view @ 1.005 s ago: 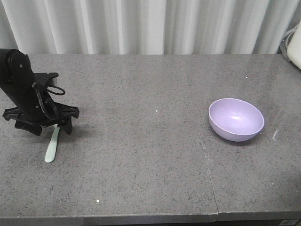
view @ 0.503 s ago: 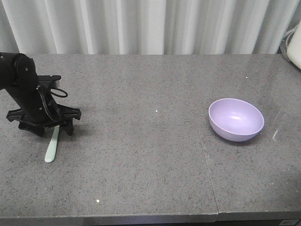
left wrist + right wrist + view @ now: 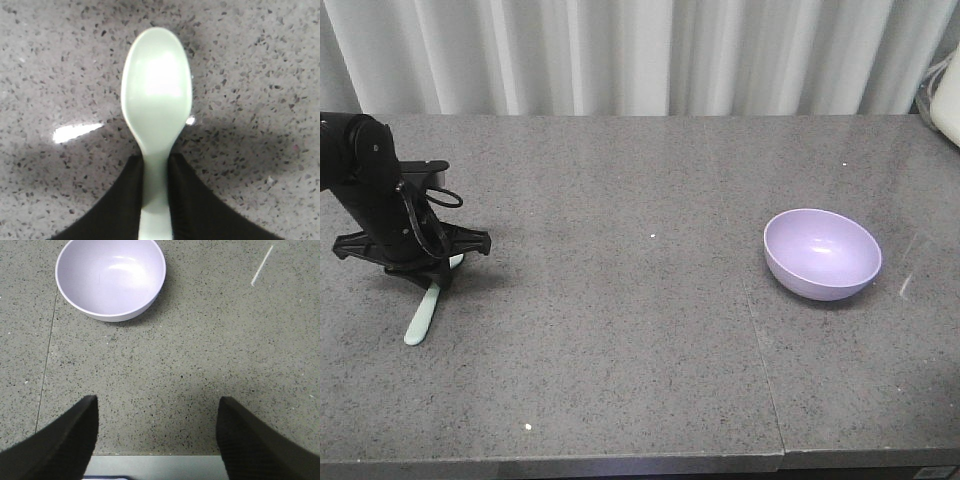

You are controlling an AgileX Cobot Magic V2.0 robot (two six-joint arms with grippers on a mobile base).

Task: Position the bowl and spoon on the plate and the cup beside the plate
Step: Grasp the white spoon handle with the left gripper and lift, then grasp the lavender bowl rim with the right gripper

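Left arm: at the front view's left edge, bent low; left gripper (image 3: 428, 272) clamped on the spoon (image 3: 156, 90) at its neck.
Spoon: handle slants toward lower left (lifted or resting, unclear).
Right gripper (image 3: 157, 436): jaws spread wide, holding nothing.
Bowl (image 3: 822, 252): right of centre, upright.
Surface: grey speckled table (image 3: 620, 340).
Room: white pleated curtain (image 3: 620, 55) across the top.
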